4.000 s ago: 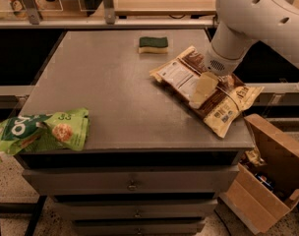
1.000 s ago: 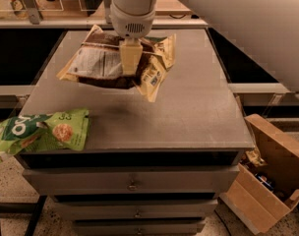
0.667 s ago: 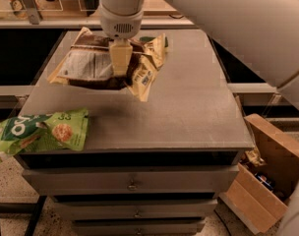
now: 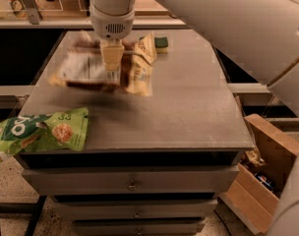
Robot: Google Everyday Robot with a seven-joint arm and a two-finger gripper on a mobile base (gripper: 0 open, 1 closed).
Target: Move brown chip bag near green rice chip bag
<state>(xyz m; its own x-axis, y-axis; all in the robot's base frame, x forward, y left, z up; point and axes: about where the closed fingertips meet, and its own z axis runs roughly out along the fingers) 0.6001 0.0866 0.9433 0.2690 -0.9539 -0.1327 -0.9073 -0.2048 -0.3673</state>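
Note:
The brown chip bag (image 4: 90, 69), dark brown and cream with a white label panel, hangs blurred above the grey table top (image 4: 189, 107), left of the middle. My gripper (image 4: 111, 73) is opening over the bag's middle and lets it go above the surface. The green rice chip bag (image 4: 39, 132), lime green with white letters and a round chip picture, lies at the table's front left corner, partly over the edge. The brown bag is behind it, a hand's width away.
A small green-and-yellow sponge (image 4: 162, 44) lies at the back of the table. An open cardboard box (image 4: 260, 171) stands on the floor at the right. My white arm (image 4: 223, 23) spans the upper right. Drawers (image 4: 132, 183) sit below the table top.
My gripper has carried the brown chip bag from the table's right side leftward, and in the last second a little further left. The green bag has not moved.

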